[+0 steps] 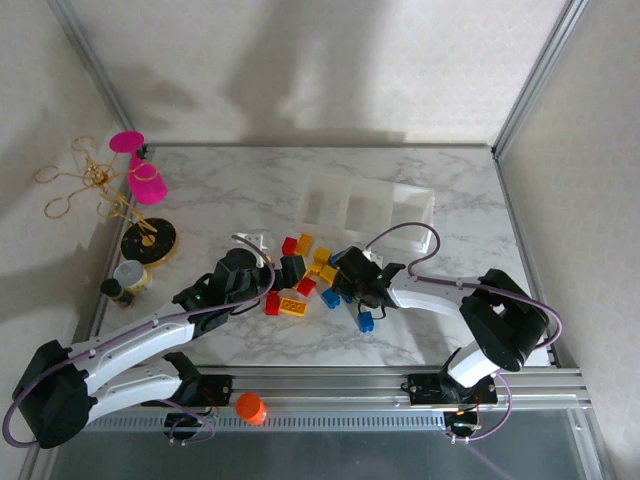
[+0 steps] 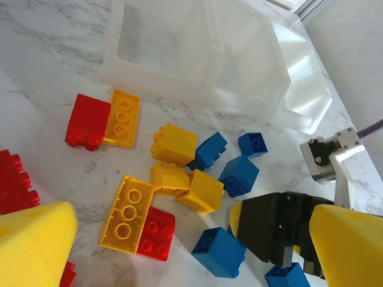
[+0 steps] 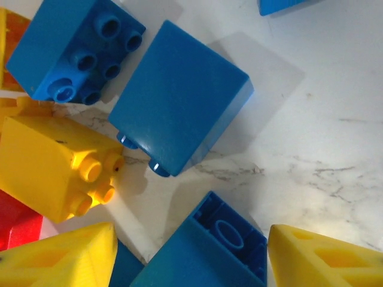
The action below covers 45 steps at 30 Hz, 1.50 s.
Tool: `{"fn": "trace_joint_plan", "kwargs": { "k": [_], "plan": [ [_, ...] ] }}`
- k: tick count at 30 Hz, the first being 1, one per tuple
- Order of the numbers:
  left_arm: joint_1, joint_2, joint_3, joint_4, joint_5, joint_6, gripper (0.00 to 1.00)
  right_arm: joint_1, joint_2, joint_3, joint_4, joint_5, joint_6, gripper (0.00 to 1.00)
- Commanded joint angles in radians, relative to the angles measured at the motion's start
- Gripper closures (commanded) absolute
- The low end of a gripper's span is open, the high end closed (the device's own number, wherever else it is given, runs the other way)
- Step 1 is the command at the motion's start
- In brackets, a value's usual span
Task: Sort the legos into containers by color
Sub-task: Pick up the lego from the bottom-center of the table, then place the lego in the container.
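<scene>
Red, yellow and blue legos (image 1: 305,275) lie in a loose pile in front of the clear three-compartment tray (image 1: 370,205), whose compartments look empty. My left gripper (image 1: 290,268) hovers open over the pile's left side; in its wrist view its yellow fingers (image 2: 33,245) stand wide apart over yellow (image 2: 173,143), red (image 2: 155,233) and blue (image 2: 218,251) bricks, with the tray (image 2: 212,54) beyond. My right gripper (image 1: 352,285) is low over the pile's right side. It (image 3: 191,254) is open, astride a blue brick (image 3: 209,251) lying on its side.
An orange cap (image 1: 250,407) sits on the near rail. A pink cup (image 1: 147,183), a gold jewellery stand (image 1: 148,240) and a small jar (image 1: 128,275) stand at the left. One blue brick (image 1: 366,322) lies apart, nearer the front edge.
</scene>
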Motion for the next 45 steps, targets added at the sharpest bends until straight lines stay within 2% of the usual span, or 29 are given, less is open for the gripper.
{"fn": "trace_joint_plan", "kwargs": {
  "k": [1, 4, 10, 18, 26, 34, 38, 45],
  "plan": [
    [-0.008, 0.004, 0.032, -0.036, -0.025, 0.020, 0.01, 0.008, 0.008, 0.038, -0.049, 0.074, 0.007, 0.37],
    [-0.008, -0.005, 0.029, -0.036, -0.025, 0.021, 0.01, 0.008, -0.002, 0.021, -0.073, 0.065, -0.003, 0.43],
    [-0.009, -0.005, 0.028, -0.041, -0.023, 0.015, 0.01, 0.009, -0.011, -0.002, -0.133, 0.053, -0.030, 0.46],
    [-0.011, -0.018, 0.019, -0.045, -0.027, -0.005, 0.00, 0.008, -0.003, -0.002, -0.088, 0.032, -0.055, 0.57],
    [-0.010, -0.049, 0.021, -0.050, -0.047, -0.016, 0.00, 0.009, -0.078, 0.013, -0.101, 0.072, -0.094, 0.66],
    [-0.007, -0.082, 0.067, -0.102, -0.108, -0.026, 0.00, 0.007, -0.128, 0.124, -0.126, 0.175, -0.217, 0.68],
    [0.002, -0.063, 0.111, -0.147, -0.152, -0.021, 0.00, -0.005, -0.048, 0.259, -0.054, 0.200, -0.345, 0.68],
    [0.032, -0.024, 0.159, -0.154, -0.180, -0.030, 0.00, -0.050, 0.204, 0.521, 0.081, 0.232, -0.520, 0.68]
  ]
}}
